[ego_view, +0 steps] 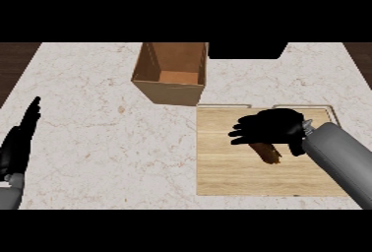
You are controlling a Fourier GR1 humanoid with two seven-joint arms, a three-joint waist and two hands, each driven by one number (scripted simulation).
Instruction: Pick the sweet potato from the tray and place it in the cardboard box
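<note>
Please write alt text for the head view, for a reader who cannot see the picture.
The robot's right hand is open over the upper end of a sweet potato lying on a wooden tray on the marble counter. An open cardboard box stands just beyond the tray's far left corner; the left hand rests open at the view's left edge.

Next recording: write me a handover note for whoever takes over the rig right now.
Left hand: open, resting at the view's left edge.
Right hand: open over the sweet potato's upper end, over the wooden tray.
Cardboard box: open, beyond the tray's far-left corner, nothing seen inside.
Done: reach. Left: grasp, lift, carry to box, release.
</note>
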